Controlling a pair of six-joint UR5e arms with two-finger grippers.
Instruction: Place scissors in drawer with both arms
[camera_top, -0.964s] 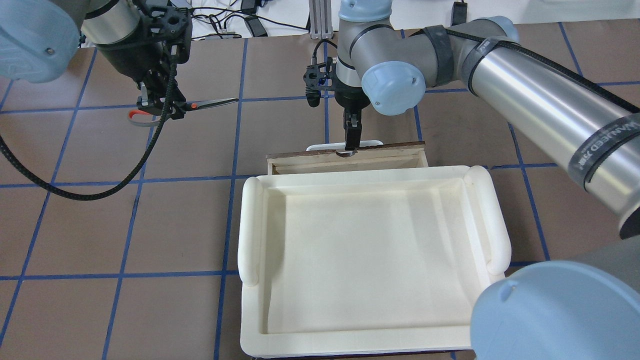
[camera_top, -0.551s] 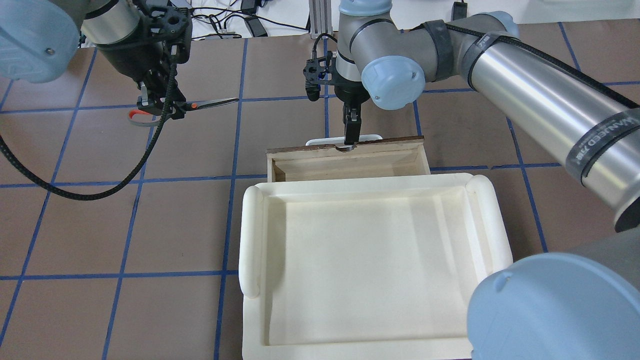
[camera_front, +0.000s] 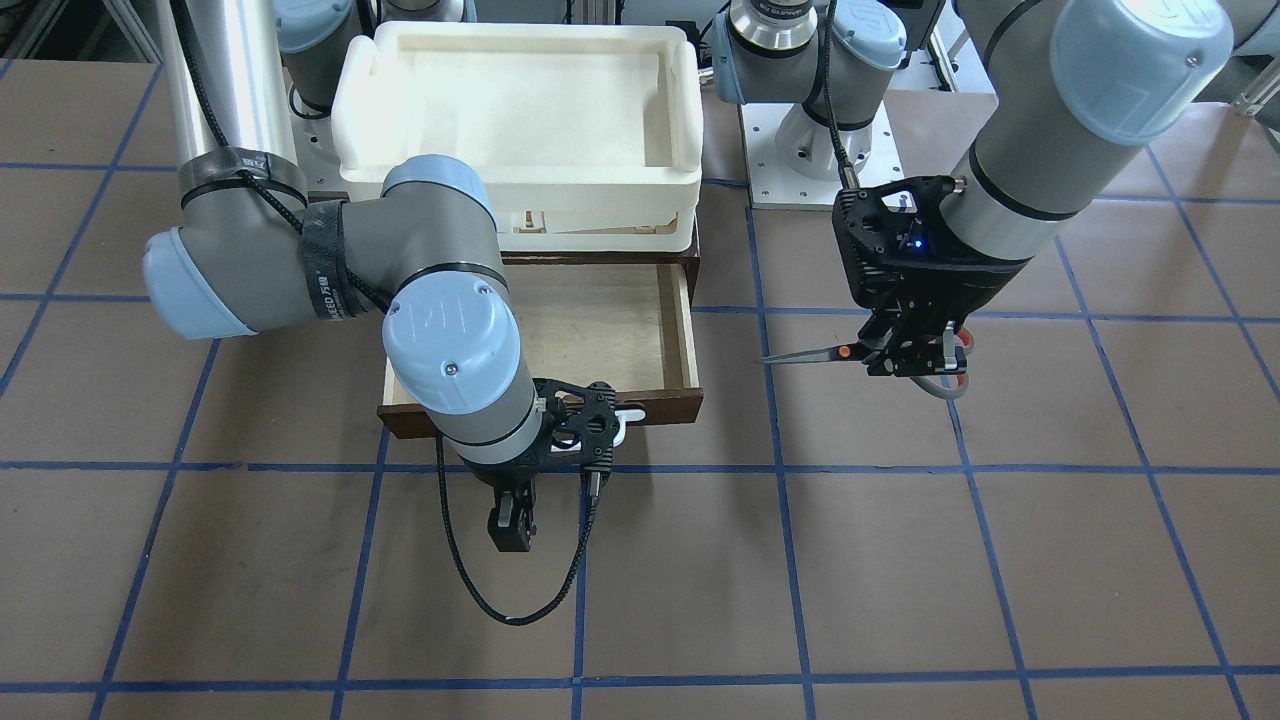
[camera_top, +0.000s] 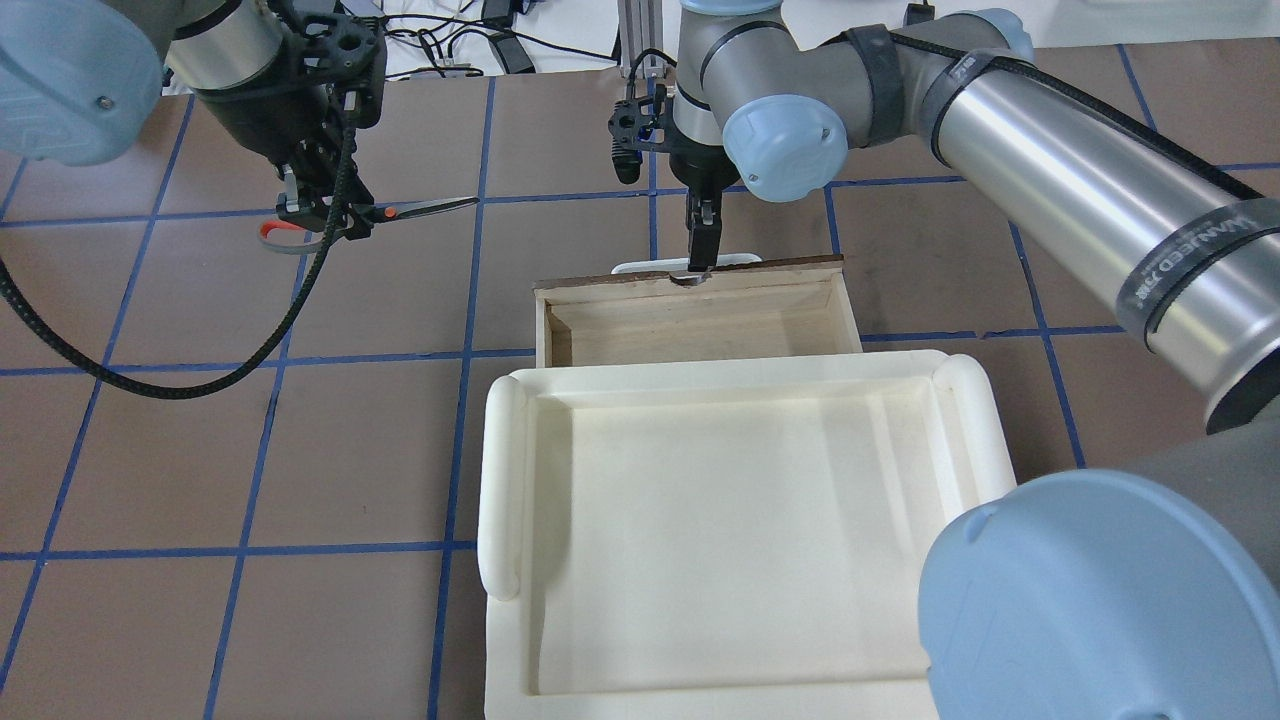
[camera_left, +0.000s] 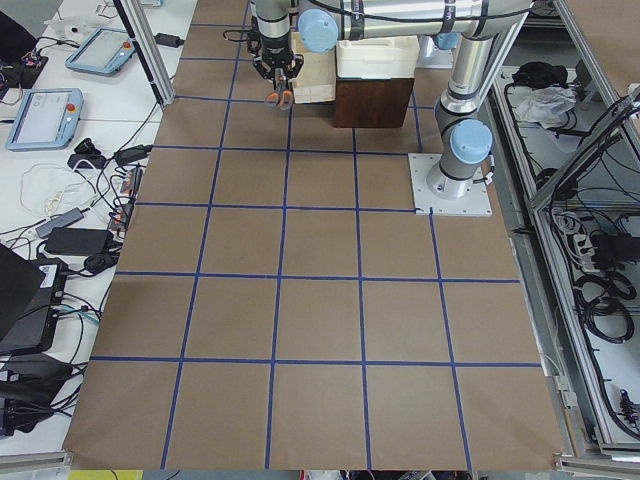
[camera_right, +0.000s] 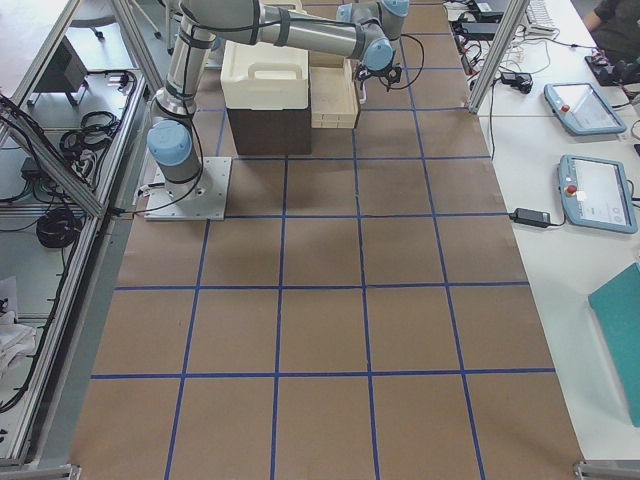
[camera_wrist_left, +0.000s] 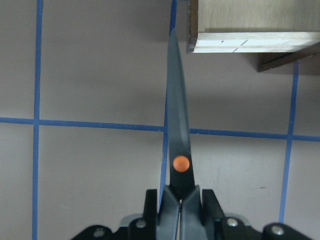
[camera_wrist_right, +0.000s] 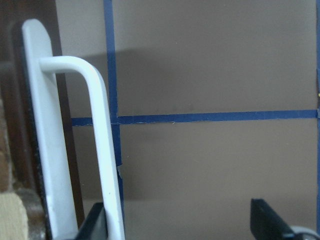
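Observation:
My left gripper (camera_top: 322, 212) is shut on the scissors (camera_top: 425, 207) at the pivot and holds them level above the table, left of the drawer. Their blades point toward the drawer (camera_top: 845, 310), and the orange-lined handles stick out behind the fingers. The left wrist view shows the closed blades (camera_wrist_left: 177, 125) with the tip near the drawer's corner (camera_wrist_left: 240, 42). The drawer stands pulled out, its pale interior (camera_front: 600, 320) empty. My right gripper (camera_top: 699, 268) is open at the white loop handle (camera_wrist_right: 107, 150), which lies against one finger (camera_wrist_right: 95, 225).
A cream-white tray (camera_top: 500, 470) sits on top of the cabinet above the drawer and shows again in the front view (camera_front: 520, 190). My right arm's wrist (camera_front: 450, 350) hangs over the drawer's front part. A black cable (camera_top: 150, 385) loops from my left wrist.
My right gripper has moved away from the cabinet with the handle, and the drawer has slid farther out. My left gripper with the scissors has stayed in place.

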